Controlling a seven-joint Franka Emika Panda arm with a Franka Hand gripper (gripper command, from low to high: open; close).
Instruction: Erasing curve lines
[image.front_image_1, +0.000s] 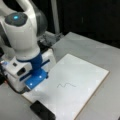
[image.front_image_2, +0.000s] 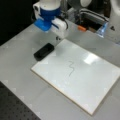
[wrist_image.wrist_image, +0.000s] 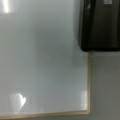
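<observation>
In a front view the tool (image.front_image_1: 37, 80), on its blue mount, hangs over the board's (image.front_image_1: 87, 75) left edge, above the bench (image.front_image_1: 100, 47). Its fingertips are hidden under the mount, so I cannot tell whether they are spread or pressed together. The eraser (image.front_image_1: 42, 110) lies at the board's bottom corner, just below the tool and untouched. The squiggle (image.front_image_1: 66, 85) sits near the board's middle: a thin dark-grey zigzag, short against the board's width, whole and unsmudged, so no wiping has begun.

In a front view from the opposite side, the tool (image.front_image_2: 53, 26) hovers above the bench (image.front_image_2: 20, 50) beside the board's (image.front_image_2: 100, 82) top corner, close to the eraser (image.front_image_2: 44, 51), which rests across the board's edge, probably parked there for an easy pickup. The squiggle (image.front_image_2: 71, 68) runs down the board's middle, well apart from both.

The wrist view looks straight down on a board (wrist_image.wrist_image: 37, 62) corner with its pale wooden edge and the eraser (wrist_image.wrist_image: 100, 25) at top right. No tool and no squiggle show here.
</observation>
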